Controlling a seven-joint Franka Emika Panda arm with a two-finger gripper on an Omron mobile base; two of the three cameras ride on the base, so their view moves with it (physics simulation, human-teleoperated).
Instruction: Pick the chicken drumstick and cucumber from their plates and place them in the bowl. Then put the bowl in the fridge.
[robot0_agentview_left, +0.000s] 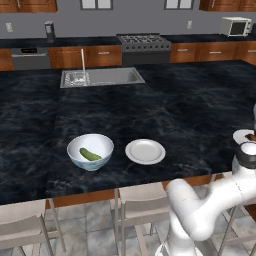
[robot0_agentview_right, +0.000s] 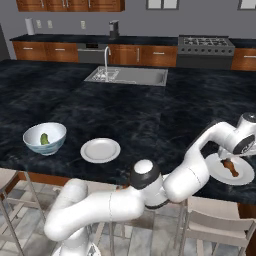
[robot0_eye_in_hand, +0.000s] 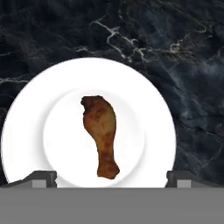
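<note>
Reddish-brown and knobbly, the chicken drumstick (robot0_eye_in_hand: 101, 134) lies flat at the centre of its white plate (robot0_eye_in_hand: 35, 109), thick end away from my fingers, thin end toward them. My gripper (robot0_eye_in_hand: 111, 178) hangs above it with the jaws spread wide and nothing between them; the two fingertips (robot0_eye_in_hand: 41, 178) stand either side of the thin end, apart from the meat. I judge this alignment deliberate: the jaws straddle the drumstick across its narrow width, so a straight descent should bring them to a closing position.

In the right base view my arm reaches over to the same plate (robot0_agentview_right: 245, 176) at the counter's near right edge, drumstick (robot0_agentview_right: 230, 166) on it. Well apart to the left, the cucumber (robot0_agentview_right: 44, 138) already rests inside the bowl (robot0_agentview_right: 44, 139), and its plate (robot0_agentview_right: 100, 150) just beside the bowl is bare. Dark marbled counter (robot0_agentview_right: 150, 115) carries all three.

Assessment: cucumber step complete; drumstick pick not yet begun; the bowl not yet put in the fridge. A risk is the meat rolling or slipping under pinch.
</note>
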